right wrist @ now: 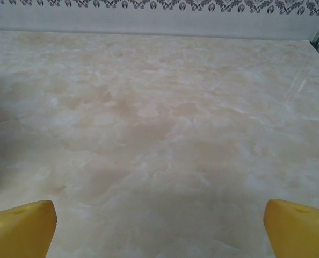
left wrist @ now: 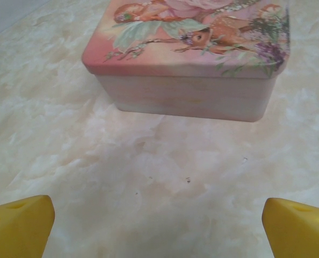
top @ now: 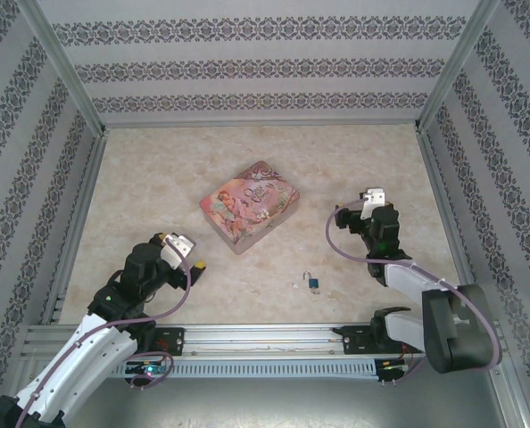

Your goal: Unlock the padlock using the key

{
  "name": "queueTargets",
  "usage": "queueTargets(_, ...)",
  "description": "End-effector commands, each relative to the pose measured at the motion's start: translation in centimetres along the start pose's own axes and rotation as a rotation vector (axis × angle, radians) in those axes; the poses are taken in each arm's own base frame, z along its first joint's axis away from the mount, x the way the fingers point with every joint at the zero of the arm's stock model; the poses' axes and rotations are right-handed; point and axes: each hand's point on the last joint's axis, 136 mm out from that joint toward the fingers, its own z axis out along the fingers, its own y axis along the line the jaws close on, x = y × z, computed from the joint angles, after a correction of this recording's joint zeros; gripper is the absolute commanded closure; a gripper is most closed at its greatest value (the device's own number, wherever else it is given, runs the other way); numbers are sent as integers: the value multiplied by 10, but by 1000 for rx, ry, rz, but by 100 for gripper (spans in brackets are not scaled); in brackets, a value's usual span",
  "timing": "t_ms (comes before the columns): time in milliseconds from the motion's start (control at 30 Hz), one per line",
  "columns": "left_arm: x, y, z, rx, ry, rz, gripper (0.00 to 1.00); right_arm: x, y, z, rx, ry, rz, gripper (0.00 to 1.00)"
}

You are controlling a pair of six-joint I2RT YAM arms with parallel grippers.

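Blue padlock (top: 314, 283) low centre on the counter (top: 158, 196) — key (top: 296, 286) just left of it. Left fingers (left wrist: 20, 223) and right fingers (right wrist: 20, 226) spread wide, empty.

Tin (top: 250, 206) stands centre; padlock (top: 313, 283) well apart, approach open both sides.

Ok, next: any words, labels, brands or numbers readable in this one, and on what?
Pink tin lid: a few lines of ornate script, too small and blurred to read.
Padlock: too small to tell whether it bears any marking.
Patterned walls: ornament, no letters.
Nothing can be quoted.
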Motion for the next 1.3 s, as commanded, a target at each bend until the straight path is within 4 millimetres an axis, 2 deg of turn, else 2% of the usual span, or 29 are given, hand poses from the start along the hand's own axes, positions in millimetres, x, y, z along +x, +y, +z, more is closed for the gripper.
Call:
queueTargets(0,-14,23,-4,-115,-52,-83,1,-20,0,3,-10,-106,-6,1)
queueTargets(200,-21,46,-9,-239,-89,-185,1,-23,2,7,-27,-139,-65,2)
queueTargets(400,-31,62,-6,-331,-194,-273,1,-17,-8,16,-15,-167,-35,2)
queueTargets(567,-23,86,-8,-495,-221,-269,1,-6,-14,26,-15,-163,-3,2)
queueTargets(633,-19,93,-9,-546,-223,-260,1,-8,-16,28,-19,-169,8,2)
queueTargets(867,-11,107,-7,-595,-263,-323,1,-6,-25,42,-12,-89,62,2)
queueTargets(900,-9,109,-5,-603,-269,-339,1,-11,-28,46,-6,-80,70,2)
queueTargets(1067,4,122,10,-620,-238,-382,1,-12,-28,46,-4,-84,68,2)
queueTargets(1267,2,139,33,-606,-237,-393,1,-12,-28,46,-4,-84,68,1)
